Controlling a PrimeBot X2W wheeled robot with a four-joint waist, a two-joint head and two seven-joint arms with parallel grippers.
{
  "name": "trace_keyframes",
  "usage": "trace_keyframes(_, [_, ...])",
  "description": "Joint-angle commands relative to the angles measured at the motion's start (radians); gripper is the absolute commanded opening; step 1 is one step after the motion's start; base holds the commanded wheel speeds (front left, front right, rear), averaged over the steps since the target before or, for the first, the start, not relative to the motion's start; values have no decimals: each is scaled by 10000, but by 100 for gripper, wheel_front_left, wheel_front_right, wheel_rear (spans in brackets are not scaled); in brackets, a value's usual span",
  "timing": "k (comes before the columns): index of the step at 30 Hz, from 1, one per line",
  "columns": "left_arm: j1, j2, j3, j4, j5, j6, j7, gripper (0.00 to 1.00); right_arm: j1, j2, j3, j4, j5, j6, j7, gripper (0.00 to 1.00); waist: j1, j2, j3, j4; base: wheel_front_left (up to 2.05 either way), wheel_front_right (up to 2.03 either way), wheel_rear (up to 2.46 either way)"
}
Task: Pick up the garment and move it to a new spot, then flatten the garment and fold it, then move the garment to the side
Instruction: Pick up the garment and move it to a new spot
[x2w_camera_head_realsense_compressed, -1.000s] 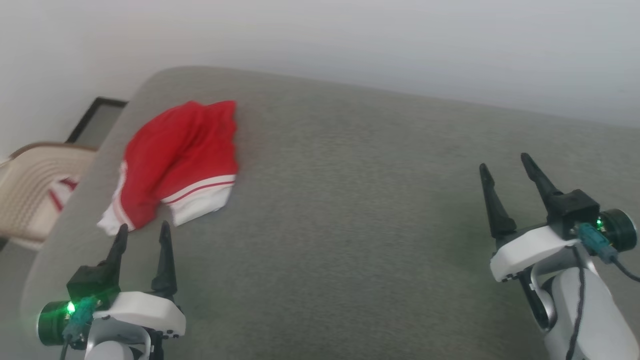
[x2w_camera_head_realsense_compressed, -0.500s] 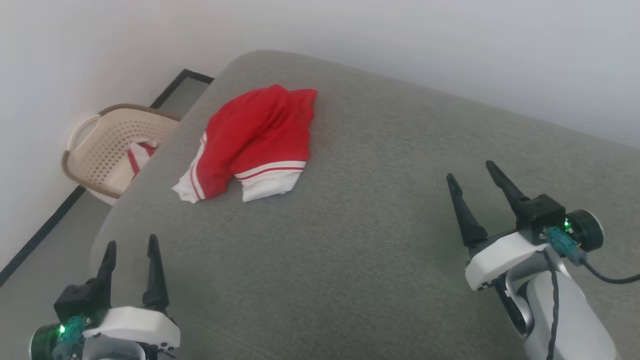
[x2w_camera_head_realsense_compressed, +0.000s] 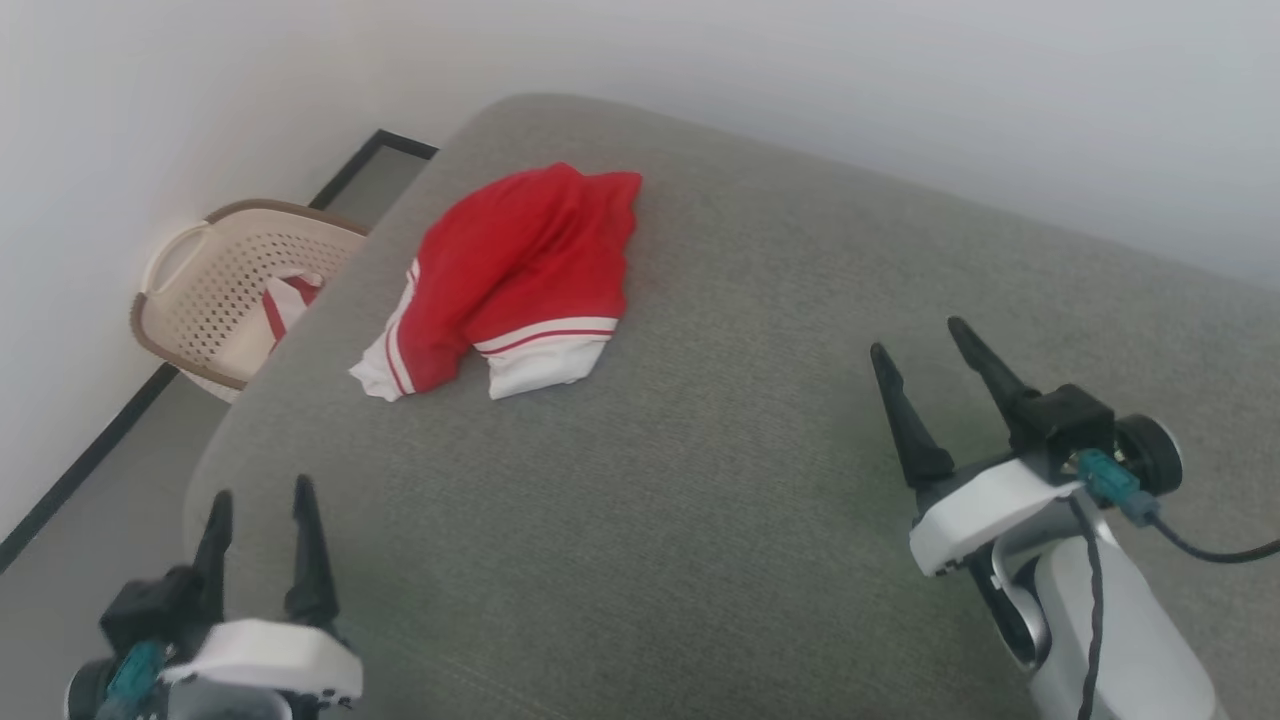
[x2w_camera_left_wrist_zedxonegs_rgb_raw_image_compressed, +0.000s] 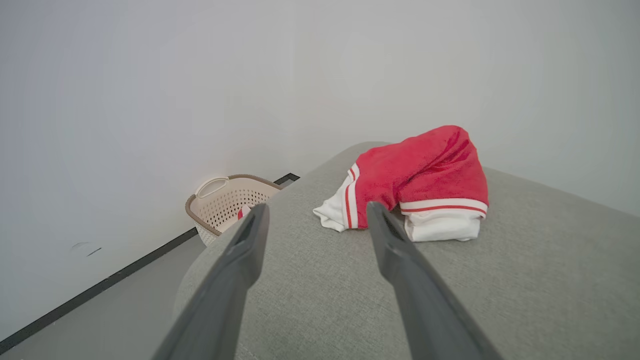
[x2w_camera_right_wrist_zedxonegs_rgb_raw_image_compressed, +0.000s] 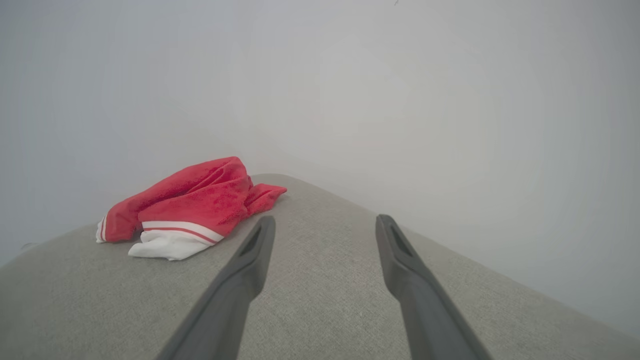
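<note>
One red garment (x2w_camera_head_realsense_compressed: 520, 270) on one grey cushioned surface (x2w_camera_head_realsense_compressed: 700, 520). One beige laundry basket (x2w_camera_head_realsense_compressed: 200, 270), upper left, holds one red-and-white cloth (x2w_camera_head_realsense_compressed: 285, 300). Two grippers, the left gripper (x2w_camera_head_realsense_compressed: 261, 488) and the right gripper (x2w_camera_head_realsense_compressed: 916, 335), have two fingers (x2w_camera_head_realsense_compressed: 308, 560) each.

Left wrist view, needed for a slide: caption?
Open left gripper faces the crumpled red garment on a grey cushion, basket beyond.

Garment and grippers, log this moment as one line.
garment: bunched on grey cushion, untouched | left gripper: open, empty | right gripper: open, empty | basket: on floor beside cushion
</note>
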Motion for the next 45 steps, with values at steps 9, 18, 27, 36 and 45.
trace_keyframes(9, [-2499,816,-518,723,508,-499,-40,100,-542,114,-16,-280,57,1,-29,100,0,0,1258,-1585,0,0,0])
trace_keyframes(18, [-5526,2721,-1507,4362,-828,-552,476,100,-886,305,-152,-480,113,1,-28,100,0,0,2154,-3330,0,0,0])
trace_keyframes(27, [-6752,4572,-3155,6087,-4042,-555,3815,100,-961,580,-300,-821,247,2,-26,100,0,0,2724,-4517,0,0,0])
trace_keyframes(36, [-6932,5554,-4301,6709,-6102,-558,6483,100,-1235,710,-185,-1170,267,2,-26,100,0,0,3483,-5192,0,0,0])
trace_keyframes(45, [-6866,5283,-5182,7381,-6872,-561,6944,72,-1402,757,-39,-1668,100,2,-26,100,0,0,3760,-5471,0,0,0])
